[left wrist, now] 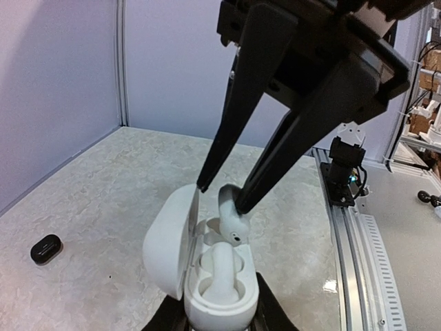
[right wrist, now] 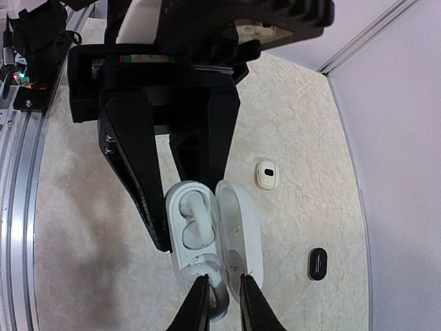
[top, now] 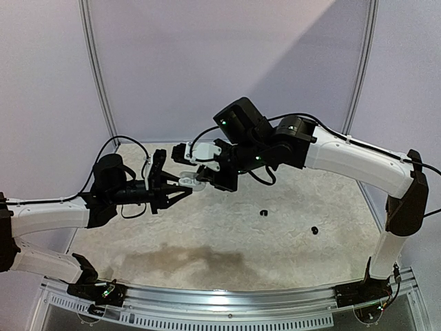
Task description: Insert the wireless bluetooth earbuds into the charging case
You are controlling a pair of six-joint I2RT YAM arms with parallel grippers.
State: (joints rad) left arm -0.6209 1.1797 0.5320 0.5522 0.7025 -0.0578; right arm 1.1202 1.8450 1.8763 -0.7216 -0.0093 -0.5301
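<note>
White earbud (left wrist: 231, 219) half into charging case (left wrist: 219, 307), socket farthest from L jaws, not seated | 2nd bud (left wrist: 222, 272) sits in case's other socket | R jaws narrow astride earbud, grip can't tell | L jaws clamp case, lid open | step: inserting | next: press straight down, let go.

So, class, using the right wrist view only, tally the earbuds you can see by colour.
White earbuds: 3
Black earbuds: 1
Total: 4
</note>
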